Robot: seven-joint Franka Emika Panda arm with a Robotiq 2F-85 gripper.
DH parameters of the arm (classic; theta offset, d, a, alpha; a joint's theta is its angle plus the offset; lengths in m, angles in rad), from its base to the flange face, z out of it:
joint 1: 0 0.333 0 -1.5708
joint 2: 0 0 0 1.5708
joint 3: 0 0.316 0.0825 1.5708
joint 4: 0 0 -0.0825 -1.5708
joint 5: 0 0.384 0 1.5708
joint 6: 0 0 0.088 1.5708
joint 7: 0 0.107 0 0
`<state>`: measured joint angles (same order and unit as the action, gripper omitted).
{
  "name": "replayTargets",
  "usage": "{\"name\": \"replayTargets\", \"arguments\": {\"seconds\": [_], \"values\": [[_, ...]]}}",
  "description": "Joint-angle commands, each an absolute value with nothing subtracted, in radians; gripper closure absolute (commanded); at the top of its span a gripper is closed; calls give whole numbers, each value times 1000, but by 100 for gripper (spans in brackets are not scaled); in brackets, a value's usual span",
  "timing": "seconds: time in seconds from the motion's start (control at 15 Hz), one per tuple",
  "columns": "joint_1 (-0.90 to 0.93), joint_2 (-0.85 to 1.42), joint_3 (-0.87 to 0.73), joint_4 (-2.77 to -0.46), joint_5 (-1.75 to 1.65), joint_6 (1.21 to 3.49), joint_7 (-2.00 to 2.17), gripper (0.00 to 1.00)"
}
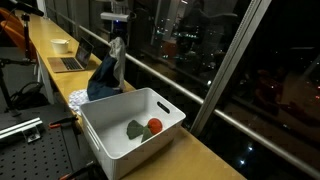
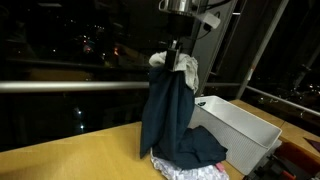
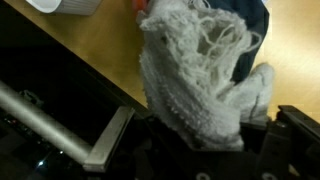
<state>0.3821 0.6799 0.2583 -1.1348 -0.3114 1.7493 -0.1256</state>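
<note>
My gripper (image 1: 117,42) (image 2: 176,55) is shut on a bundle of cloth and holds it up above the wooden counter. The bundle is a white knitted cloth (image 3: 195,75) (image 2: 186,68) at the top and a dark blue garment (image 1: 104,78) (image 2: 170,115) hanging below it. The blue garment's lower end rests on the counter on a pale patterned cloth (image 2: 190,170) (image 1: 77,98). In the wrist view the white cloth fills the space between the fingers (image 3: 200,140).
A white plastic bin (image 1: 105,115) (image 2: 240,125) stands next to the hanging cloth; it holds a red object (image 1: 154,125) and a green object (image 1: 135,129). A laptop (image 1: 72,60) and a white bowl (image 1: 61,45) are further along the counter (image 1: 190,150). Dark windows run alongside.
</note>
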Motion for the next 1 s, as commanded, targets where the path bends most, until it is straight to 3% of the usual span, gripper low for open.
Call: {"name": "replayTargets", "arguments": {"seconds": [0.0, 0.53, 0.6, 0.93], "values": [[313, 620, 277, -1322, -251, 1851, -134, 98], [262, 562, 281, -1562, -123, 1956, -204, 98], [262, 553, 283, -1579, -110, 1952, -216, 71], [257, 478, 277, -1657, -75, 1946, -243, 37]]}}
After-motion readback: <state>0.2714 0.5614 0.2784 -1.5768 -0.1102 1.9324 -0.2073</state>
